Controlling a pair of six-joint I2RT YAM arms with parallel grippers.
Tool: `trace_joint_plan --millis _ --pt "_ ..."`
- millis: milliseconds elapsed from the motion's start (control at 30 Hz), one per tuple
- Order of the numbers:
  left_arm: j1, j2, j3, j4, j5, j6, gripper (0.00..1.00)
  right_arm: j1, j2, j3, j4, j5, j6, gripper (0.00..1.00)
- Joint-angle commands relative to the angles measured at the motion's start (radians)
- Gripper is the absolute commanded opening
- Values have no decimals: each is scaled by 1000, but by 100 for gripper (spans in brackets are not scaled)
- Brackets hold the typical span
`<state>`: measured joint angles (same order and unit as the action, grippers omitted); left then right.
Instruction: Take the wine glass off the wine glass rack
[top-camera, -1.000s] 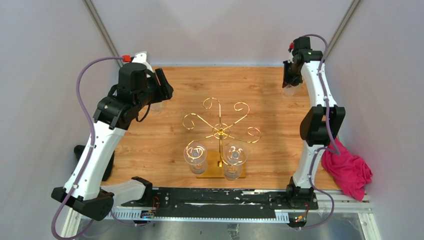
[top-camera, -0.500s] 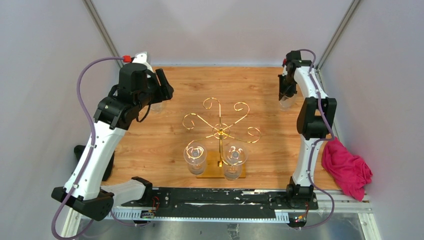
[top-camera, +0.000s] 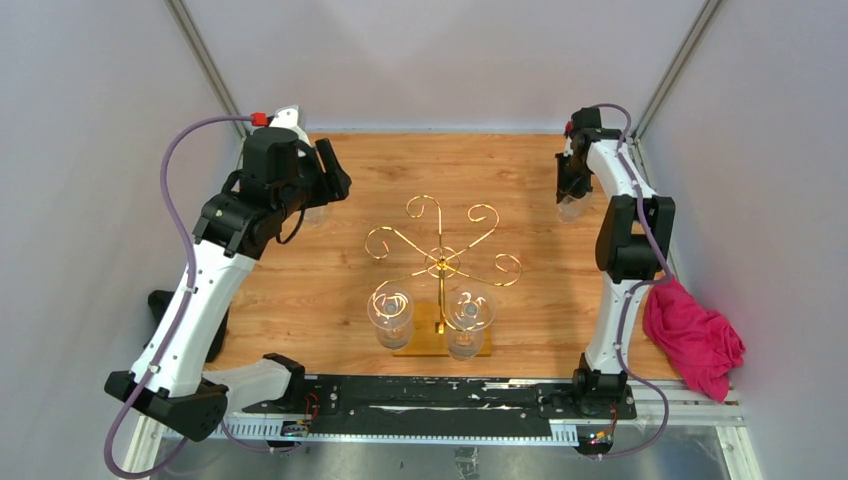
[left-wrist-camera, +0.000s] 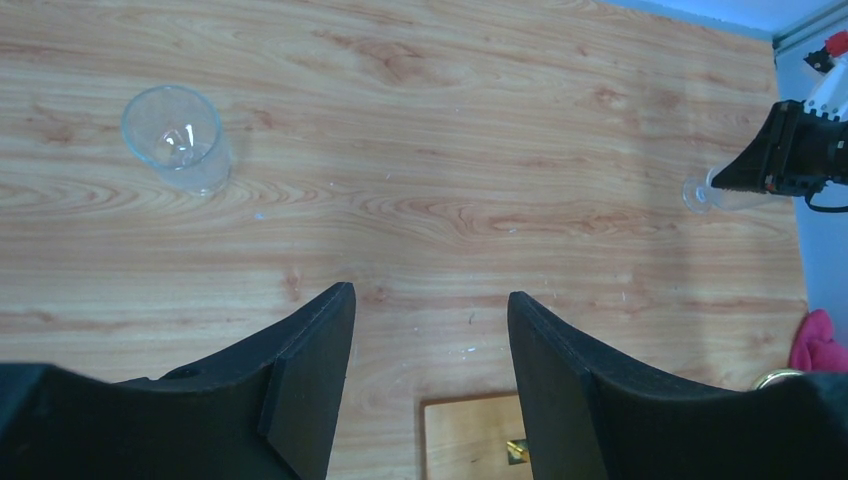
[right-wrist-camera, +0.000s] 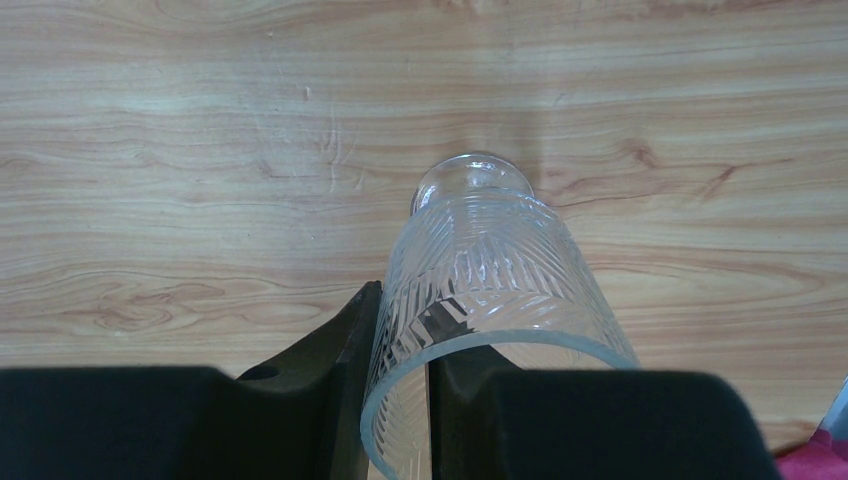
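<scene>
The gold wire wine glass rack (top-camera: 440, 262) stands mid-table on its wooden base (left-wrist-camera: 470, 437). Two clear wine glasses (top-camera: 390, 312) (top-camera: 468, 318) hang from its near arms. My right gripper (top-camera: 572, 190) at the far right is shut on the wall of a third, patterned wine glass (right-wrist-camera: 490, 290), with one finger inside the rim and one outside. The foot of that glass (right-wrist-camera: 472, 175) points at the wood. My left gripper (left-wrist-camera: 430, 295) hangs open and empty at the far left (top-camera: 332, 178), beside another glass (left-wrist-camera: 178, 138) standing upright on the table.
A pink cloth (top-camera: 695, 340) lies off the table's right edge. Grey walls close in the back and both sides. The rack's scrolled arms (top-camera: 428, 208) spread over the table's middle.
My right gripper has come down and slightly left with its glass at the far right corner. The left gripper has barely moved and is still beside the standing glass.
</scene>
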<state>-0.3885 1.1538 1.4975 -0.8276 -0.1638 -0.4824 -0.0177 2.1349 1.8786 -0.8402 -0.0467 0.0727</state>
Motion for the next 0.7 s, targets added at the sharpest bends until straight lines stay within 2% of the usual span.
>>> trace_joint_plan --millis 0,200,267,467,600,667 --pt "-4 -16 -10 21 0 -1 63 -10 -51 -41 -13 -14 25 26" --pt "-4 -8 -16 21 8 -5 63 -8 -137 -54 -13 -21 27 46" --pt "-4 -5 -16 21 10 -8 64 -8 -171 -53 -13 -22 26 48" --pt "-4 -8 -16 21 10 -12 64 -5 -278 -49 -25 -24 40 49" --pt "-4 -11 -13 22 13 -12 64 13 -430 -75 -15 -26 70 49" --pt "-5 -14 -17 28 24 -9 64 14 -528 -115 19 -77 90 48"
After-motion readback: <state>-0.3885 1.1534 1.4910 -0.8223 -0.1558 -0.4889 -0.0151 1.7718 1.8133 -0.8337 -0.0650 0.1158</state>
